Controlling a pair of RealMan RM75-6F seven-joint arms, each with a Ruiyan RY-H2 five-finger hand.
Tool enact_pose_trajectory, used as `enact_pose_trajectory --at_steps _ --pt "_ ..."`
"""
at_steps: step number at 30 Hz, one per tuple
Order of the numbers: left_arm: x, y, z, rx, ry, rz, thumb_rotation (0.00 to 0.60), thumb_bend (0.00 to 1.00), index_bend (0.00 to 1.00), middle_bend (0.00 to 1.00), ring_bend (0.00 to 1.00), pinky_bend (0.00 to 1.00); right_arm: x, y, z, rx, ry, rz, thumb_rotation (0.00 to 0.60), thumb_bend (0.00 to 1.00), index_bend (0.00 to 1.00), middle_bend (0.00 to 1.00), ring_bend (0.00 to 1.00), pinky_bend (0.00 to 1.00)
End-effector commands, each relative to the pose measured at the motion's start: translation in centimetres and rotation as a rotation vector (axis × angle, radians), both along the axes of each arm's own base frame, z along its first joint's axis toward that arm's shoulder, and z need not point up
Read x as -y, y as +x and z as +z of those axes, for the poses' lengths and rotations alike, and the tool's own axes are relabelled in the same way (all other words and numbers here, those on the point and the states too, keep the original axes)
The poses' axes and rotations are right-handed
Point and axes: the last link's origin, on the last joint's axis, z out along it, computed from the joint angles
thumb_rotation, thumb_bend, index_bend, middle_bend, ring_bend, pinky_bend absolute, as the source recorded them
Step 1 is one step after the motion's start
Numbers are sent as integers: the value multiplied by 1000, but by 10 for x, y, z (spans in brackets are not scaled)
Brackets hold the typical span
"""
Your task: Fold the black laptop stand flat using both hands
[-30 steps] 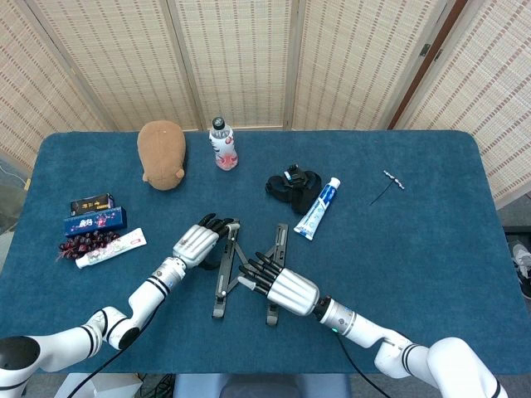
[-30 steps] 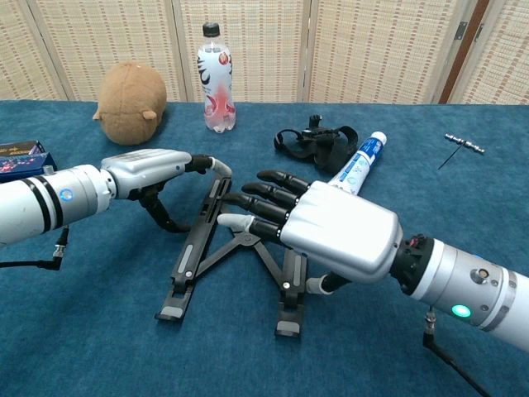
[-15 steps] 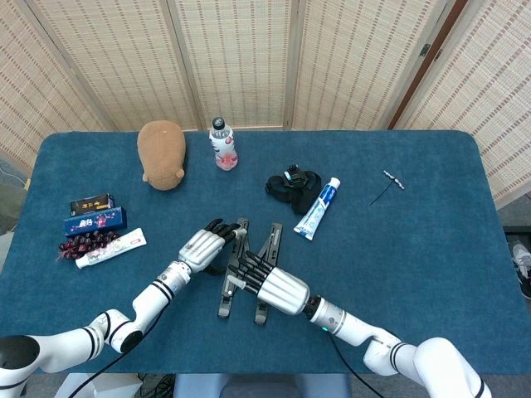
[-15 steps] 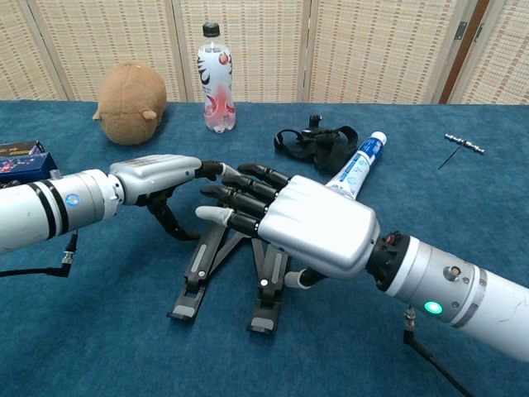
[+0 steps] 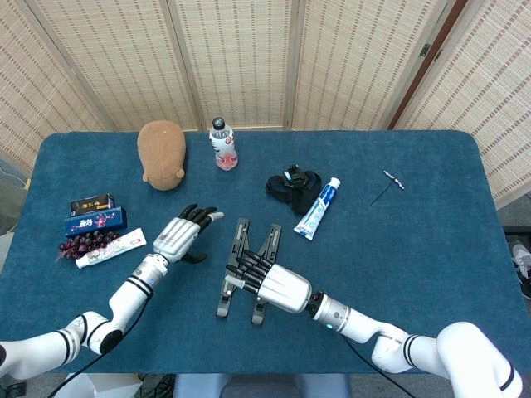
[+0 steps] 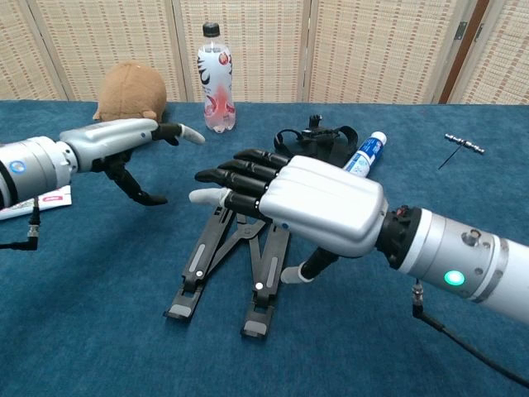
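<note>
Right hand (image 5: 278,286) hovers over the laptop stand (image 5: 239,286).

The table (image 5: 431,249) is covered in a matt blue cloth with a short, carpet-like nap. The laptop stand (image 6: 227,265) looks like matt black metal or hard plastic, its bars smooth, with small pale round fittings. The right hand (image 6: 318,211) has a smooth satin silver shell that catches soft highlights, and glossy black fingers (image 6: 240,178); the left hand (image 6: 107,141) shows the same silver and black finish. The plush toy (image 5: 162,153) is fuzzy brown fabric. The bottle (image 6: 215,78) is clear glossy plastic. The toothpaste tube (image 5: 317,207) is glossy white and blue. Behind, the screens (image 5: 241,58) are woven reed in pale frames.
</note>
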Motion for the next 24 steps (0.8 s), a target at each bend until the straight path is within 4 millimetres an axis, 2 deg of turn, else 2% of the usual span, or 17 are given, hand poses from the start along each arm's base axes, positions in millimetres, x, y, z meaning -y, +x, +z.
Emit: enact_pose_trajectory --at_steps 1,4,7,17,24 --pt "4 -10 20 10 40 28 600 218 110 93 130 0 15 17 31 -128 255 -148 600 0 0 0 0 0" --pt "9 -17 31 6 59 41 600 219 110 91 128 0 25 29 40 -212 298 -167 600 0 0 0 0 0" --pt "12 -22 39 -2 72 54 600 219 106 89 125 0 32 39 39 -273 308 -155 600 0 0 0 0 0" --pt "15 -31 50 14 100 96 600 218 104 87 123 0 48 62 18 -402 298 -52 600 0 0 0 0 0" --pt "12 -40 52 24 111 129 600 218 103 84 122 0 56 64 3 -449 296 -35 600 0 0 0 0 0"
